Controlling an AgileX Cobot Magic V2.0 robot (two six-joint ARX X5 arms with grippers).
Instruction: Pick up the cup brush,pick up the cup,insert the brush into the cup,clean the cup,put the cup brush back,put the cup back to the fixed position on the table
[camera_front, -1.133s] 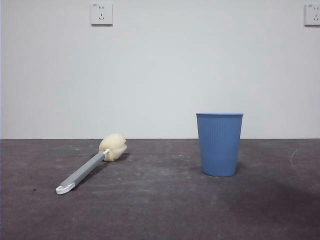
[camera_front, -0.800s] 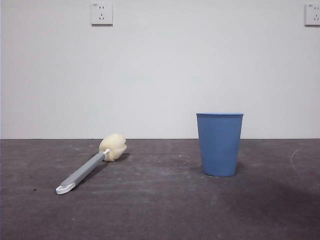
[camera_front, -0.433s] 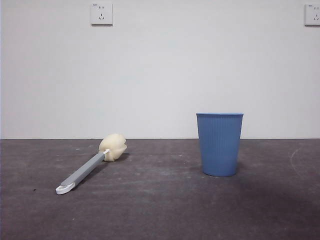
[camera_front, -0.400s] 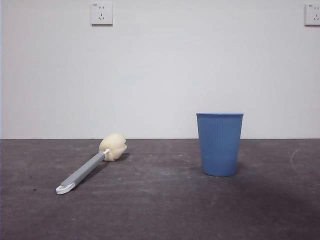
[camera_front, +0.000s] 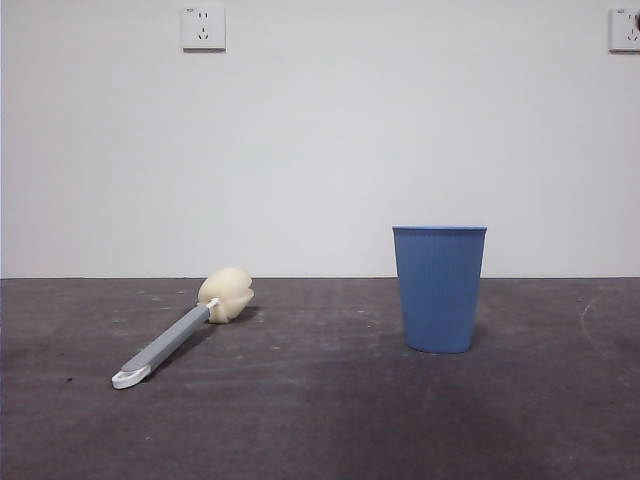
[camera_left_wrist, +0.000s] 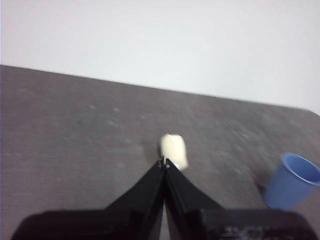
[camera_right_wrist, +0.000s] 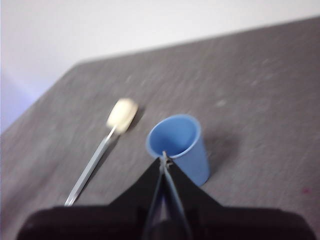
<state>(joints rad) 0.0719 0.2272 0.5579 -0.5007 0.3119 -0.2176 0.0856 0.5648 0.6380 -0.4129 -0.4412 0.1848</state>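
Observation:
The cup brush (camera_front: 180, 330) lies flat on the table (camera_front: 320, 420) at the left, its cream sponge head (camera_front: 226, 294) to the rear and its white loop to the front. The light blue cup (camera_front: 439, 288) stands upright right of centre. No gripper shows in the front view. My left gripper (camera_left_wrist: 163, 163) is shut and empty, high above the table with the sponge head (camera_left_wrist: 174, 150) just beyond its tips and the cup (camera_left_wrist: 293, 181) off to one side. My right gripper (camera_right_wrist: 163, 156) is shut and empty, above the cup (camera_right_wrist: 179, 145), with the brush (camera_right_wrist: 102, 150) beside it.
A white wall stands behind the table's far edge, with two sockets (camera_front: 203, 28) high up. The table's rounded corner (camera_left_wrist: 312, 112) shows in the left wrist view.

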